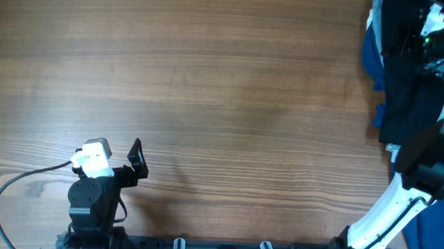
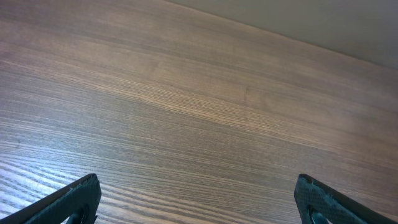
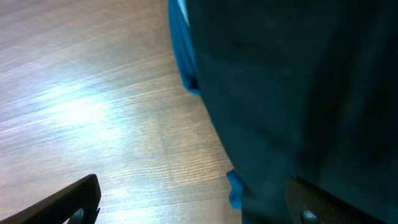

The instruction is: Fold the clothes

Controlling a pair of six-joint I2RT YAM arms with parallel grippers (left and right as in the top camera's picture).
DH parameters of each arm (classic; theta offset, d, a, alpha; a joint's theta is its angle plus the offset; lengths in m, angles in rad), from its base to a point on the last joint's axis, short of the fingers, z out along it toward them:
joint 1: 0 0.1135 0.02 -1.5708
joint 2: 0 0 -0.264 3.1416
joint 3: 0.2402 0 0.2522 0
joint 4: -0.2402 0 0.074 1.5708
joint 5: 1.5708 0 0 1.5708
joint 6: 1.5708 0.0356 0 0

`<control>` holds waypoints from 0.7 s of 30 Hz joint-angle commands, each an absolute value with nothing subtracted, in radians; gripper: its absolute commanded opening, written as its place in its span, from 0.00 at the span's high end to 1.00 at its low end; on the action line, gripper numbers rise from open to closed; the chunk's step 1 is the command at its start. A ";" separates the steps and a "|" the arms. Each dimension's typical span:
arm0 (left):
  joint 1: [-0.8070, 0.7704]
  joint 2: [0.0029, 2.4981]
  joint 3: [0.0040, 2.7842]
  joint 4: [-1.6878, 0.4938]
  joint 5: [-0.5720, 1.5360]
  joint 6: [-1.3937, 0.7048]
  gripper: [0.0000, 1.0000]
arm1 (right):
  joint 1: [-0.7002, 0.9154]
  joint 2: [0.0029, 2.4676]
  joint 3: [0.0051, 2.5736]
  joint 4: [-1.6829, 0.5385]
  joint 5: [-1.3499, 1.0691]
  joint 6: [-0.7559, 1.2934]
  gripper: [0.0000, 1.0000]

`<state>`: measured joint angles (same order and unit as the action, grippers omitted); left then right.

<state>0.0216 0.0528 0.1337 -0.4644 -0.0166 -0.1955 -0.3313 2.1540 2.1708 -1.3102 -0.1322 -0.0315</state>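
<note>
right gripper [image 3: 196, 202] spread over black garment [image 3: 298, 93] edge | left gripper [image 2: 199, 199] spread | advice: grip black edge only, not blue cloth [image 3: 179, 37]

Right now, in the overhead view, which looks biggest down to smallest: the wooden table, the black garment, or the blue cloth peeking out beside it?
1. wooden table
2. black garment
3. blue cloth, mostly hidden

Your overhead looks straight down on the surface [image 1: 209, 77]; both wrist cams sit low and close, the right sharing the black clothes [image 3: 298, 93] with it.
</note>
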 commanded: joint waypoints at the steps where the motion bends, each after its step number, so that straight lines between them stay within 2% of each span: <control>1: 0.022 0.044 0.135 -0.469 -0.008 -0.191 0.00 | -0.289 2.103 2.249 -1.349 -0.054 -0.051 0.07; 5: 0.022 0.044 0.135 -0.469 -0.008 -0.191 0.00 | -0.253 2.021 2.250 -1.392 0.009 -0.049 0.09; 12: 0.022 0.044 0.135 -0.469 -0.008 -0.190 0.00 | -0.245 1.892 2.248 -1.417 0.022 -0.022 0.17; 15: 0.022 0.044 0.135 -0.469 -0.008 -0.191 0.00 | -0.233 1.839 2.225 -1.411 0.010 -0.016 0.17; 21: 0.022 0.044 0.135 -0.468 -0.008 -0.190 0.00 | -0.203 1.740 1.990 -1.298 0.005 -0.001 0.17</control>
